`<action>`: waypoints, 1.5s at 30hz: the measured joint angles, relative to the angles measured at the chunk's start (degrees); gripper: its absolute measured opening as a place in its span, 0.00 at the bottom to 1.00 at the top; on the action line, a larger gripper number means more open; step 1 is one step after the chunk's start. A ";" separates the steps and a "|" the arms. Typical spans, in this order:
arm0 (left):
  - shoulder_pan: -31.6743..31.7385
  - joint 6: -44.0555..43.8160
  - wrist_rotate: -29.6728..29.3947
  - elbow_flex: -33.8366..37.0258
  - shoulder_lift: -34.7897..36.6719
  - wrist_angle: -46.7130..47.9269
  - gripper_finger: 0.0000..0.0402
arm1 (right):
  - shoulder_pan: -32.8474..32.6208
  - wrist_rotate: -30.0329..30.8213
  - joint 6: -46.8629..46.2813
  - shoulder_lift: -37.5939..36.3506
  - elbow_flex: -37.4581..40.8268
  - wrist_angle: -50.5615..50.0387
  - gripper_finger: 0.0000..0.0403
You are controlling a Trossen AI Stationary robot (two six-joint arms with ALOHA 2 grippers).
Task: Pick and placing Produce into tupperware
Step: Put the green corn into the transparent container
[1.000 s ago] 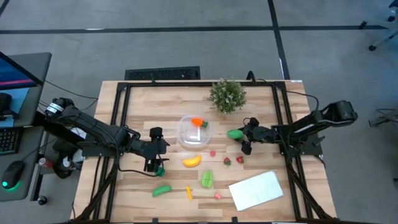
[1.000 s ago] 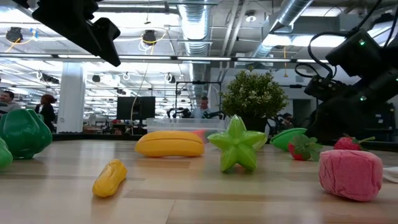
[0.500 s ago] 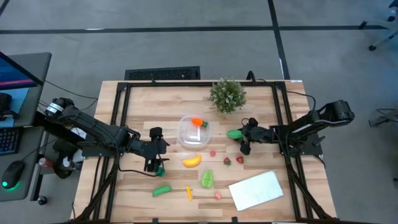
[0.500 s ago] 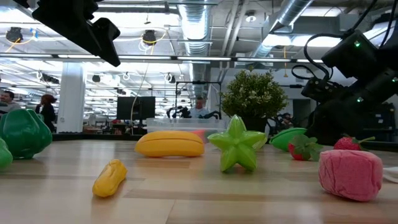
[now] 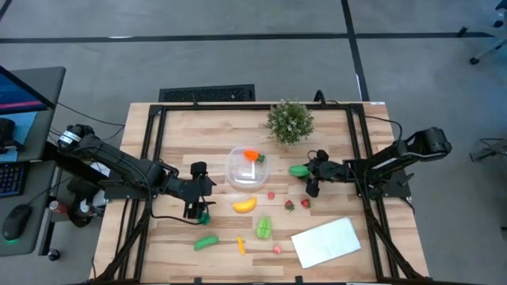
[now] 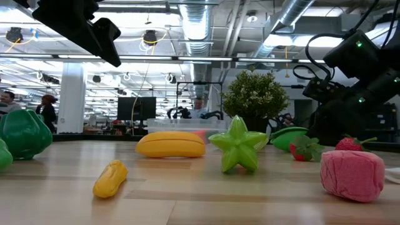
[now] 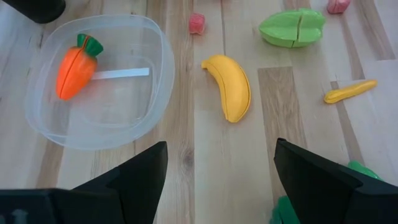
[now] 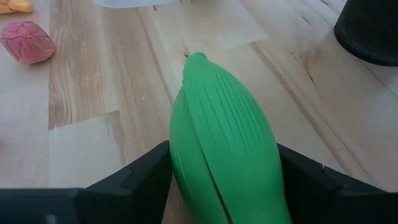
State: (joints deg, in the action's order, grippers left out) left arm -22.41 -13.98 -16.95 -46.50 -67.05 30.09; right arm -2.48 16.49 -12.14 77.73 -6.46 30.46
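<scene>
The clear tupperware sits mid-table with an orange carrot inside. My right gripper, to its right, is shut on a green ribbed pod. My left gripper hovers open left of the yellow banana, with a green pepper piece at its near side. On the wood lie a green star fruit, a green piece, a small yellow-orange carrot, two strawberries and pink berries. My right gripper pinches the green pod between its two fingers, one on each long side of its thick rear part. The fingers come slanting down from the table's right and lie along the pod. Its pointed end sticks out toward the tupperware. Whether it clears the table, I cannot tell.
A bushy potted plant stands near the far edge, behind the right gripper. A flat white sheet lies at the near right. A black frame borders the tabletop. Bare wood lies between tupperware and pod.
My right arm's rear part has shifted slightly; its gripper has closed onto the green pod, which has kept nearly the same place.
</scene>
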 joint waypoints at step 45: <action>-0.02 0.24 -0.24 0.00 -0.02 0.44 0.71 | -9.62 -1.92 9.27 -0.04 -16.31 0.02 0.56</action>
State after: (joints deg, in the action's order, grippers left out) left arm -22.44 -13.74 -17.19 -46.51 -67.07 30.52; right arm -12.10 14.57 -2.87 77.69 -22.77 30.48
